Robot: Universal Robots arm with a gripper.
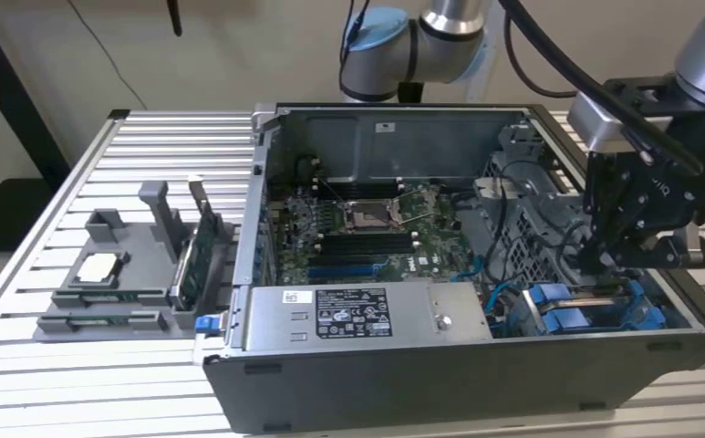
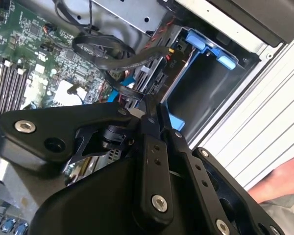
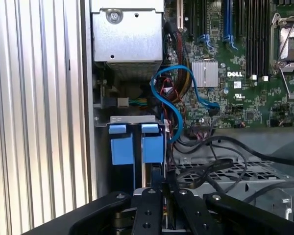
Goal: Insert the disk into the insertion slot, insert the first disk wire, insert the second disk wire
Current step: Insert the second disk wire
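The gripper (image 1: 606,265) reaches into the drive bay at the case's (image 1: 450,383) corner on the exterior view's right. Its black jaws look nearly closed, their tips pressed together at the edge of the disk (image 3: 152,147), though what they pinch I cannot tell. The disk stands in its slot, blue plastic carrier beside a second blue carrier (image 3: 121,147). A blue cable (image 3: 176,93) and black wires (image 2: 108,58) crowd the bay. The ribbed metal worktop (image 1: 36,292) surrounds the case.

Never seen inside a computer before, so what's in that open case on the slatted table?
Inside the case: a green motherboard, a silver power-supply box, cables, and blue drive carriers in the bay. The gripper reaches into the bay, covering what lies beneath it.
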